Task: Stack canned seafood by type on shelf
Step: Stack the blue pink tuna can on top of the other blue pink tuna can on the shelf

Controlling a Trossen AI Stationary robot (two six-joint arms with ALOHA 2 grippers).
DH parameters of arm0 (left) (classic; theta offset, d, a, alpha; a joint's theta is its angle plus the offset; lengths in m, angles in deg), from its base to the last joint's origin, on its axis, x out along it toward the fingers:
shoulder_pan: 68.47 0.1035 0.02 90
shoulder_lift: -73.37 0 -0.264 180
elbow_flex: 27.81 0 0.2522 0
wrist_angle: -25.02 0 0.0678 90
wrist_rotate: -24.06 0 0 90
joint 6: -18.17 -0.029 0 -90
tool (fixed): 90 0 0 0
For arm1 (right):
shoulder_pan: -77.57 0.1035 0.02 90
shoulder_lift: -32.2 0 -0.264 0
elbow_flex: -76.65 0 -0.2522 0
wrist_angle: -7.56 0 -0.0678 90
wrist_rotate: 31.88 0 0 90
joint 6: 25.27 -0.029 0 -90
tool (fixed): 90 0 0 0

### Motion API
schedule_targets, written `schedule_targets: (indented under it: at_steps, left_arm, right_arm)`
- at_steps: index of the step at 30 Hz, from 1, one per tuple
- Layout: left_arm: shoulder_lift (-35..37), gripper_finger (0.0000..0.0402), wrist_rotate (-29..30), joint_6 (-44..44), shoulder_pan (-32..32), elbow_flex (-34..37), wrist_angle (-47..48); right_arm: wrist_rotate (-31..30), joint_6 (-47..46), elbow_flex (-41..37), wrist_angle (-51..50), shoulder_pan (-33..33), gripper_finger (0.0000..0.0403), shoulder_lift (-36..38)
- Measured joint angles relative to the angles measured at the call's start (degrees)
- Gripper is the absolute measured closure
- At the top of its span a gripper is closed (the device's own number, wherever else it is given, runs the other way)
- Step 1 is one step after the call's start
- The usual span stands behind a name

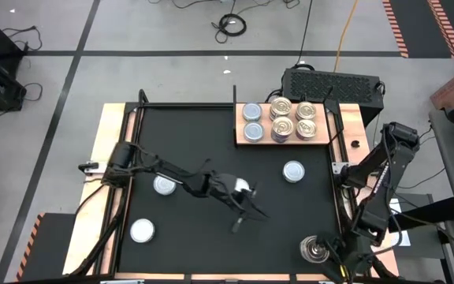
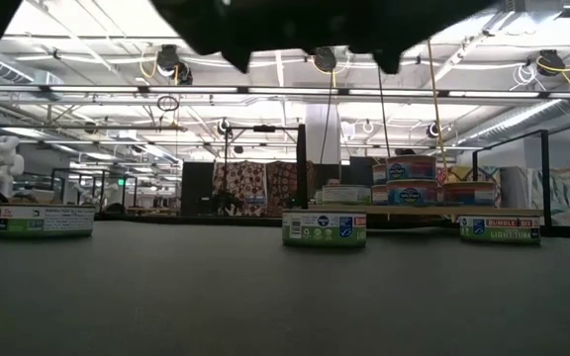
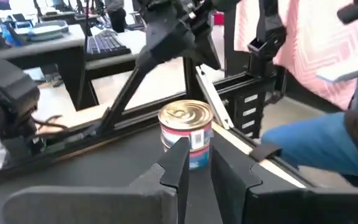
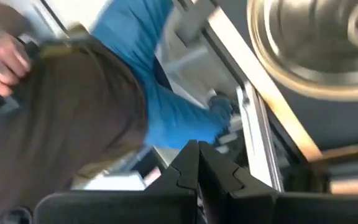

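Observation:
The wooden shelf (image 1: 286,140) lies at the far right of the black mat and carries two silvery-topped tins (image 1: 252,122) and gold-topped tins (image 1: 293,118); in the low view they show as stacks (image 2: 410,182). Three silvery tins (image 1: 293,170), (image 1: 164,184), (image 1: 142,229) stand loose on the mat. A gold-topped tin (image 1: 315,248) (image 3: 186,134) stands near the mat's near right corner. My left gripper (image 1: 249,214) (image 3: 197,167) hovers over the mat's middle, pointing nearly level at that tin, slightly open with nothing between its fingers. My right gripper (image 1: 341,264) (image 4: 197,163) is shut beside that tin (image 4: 319,43).
A black metal frame (image 1: 187,105) borders the mat. A black box (image 1: 329,82) stands behind the shelf. Beyond the near right edge a person in blue trousers (image 4: 166,106) shows, with a hand (image 4: 2,59). Bare mat lies between the loose tins.

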Motion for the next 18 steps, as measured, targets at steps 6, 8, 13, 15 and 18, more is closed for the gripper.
schedule_targets:
  at_steps: [6, 8, 13, 15, 18]
  left_arm:
    - [-4.93, 0.0336, -0.15, -1.51, 0.82, -7.75, 5.13]
    - [-6.21, 0.0336, -0.13, -1.49, 1.05, -9.06, 5.42]
    - [-6.84, 0.0336, -0.14, -1.49, 1.57, -9.41, 5.28]
    - [-6.99, 0.0336, -0.14, -1.05, 1.66, -9.41, 5.47]
    - [-7.32, 0.0336, -0.13, -0.49, 1.74, -9.41, 5.25]
  right_arm:
    - [5.35, -2.59, 0.16, -2.17, 2.42, 0.0403, -3.39]
    - [5.20, -1.34, 0.20, -2.23, 2.69, 0.0403, -4.45]
    - [5.56, 0.79, 0.17, -2.85, 2.69, 0.0403, -7.14]
    - [5.60, 1.62, 0.15, -2.88, 2.78, 0.0403, -7.96]
    - [5.64, 2.75, 0.10, -2.94, 2.80, 0.0403, -8.97]
